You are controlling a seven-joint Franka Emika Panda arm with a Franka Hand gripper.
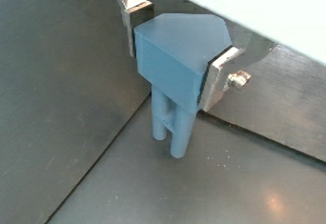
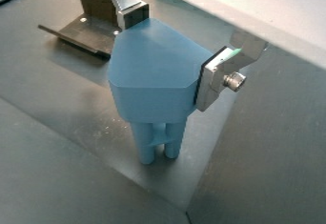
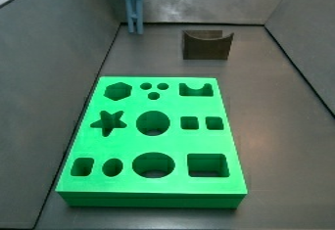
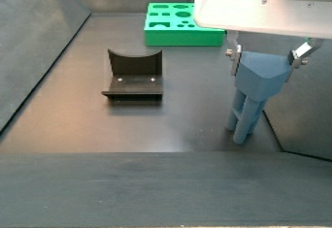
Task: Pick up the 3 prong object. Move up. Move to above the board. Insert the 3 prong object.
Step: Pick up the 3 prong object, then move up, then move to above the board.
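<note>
Both wrist views showed the gripper (image 1: 173, 49) clamped on the prong piece (image 1: 176, 71), its tips at or just off the floor. The board (image 3: 155, 141) lay well apart, so lifting, carrying and inserting apparently remained.

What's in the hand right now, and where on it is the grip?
The hand is shut on the 3 prong object, its fingers pressing the two sides of the wide top block; the prongs hang free below, near the floor.
</note>
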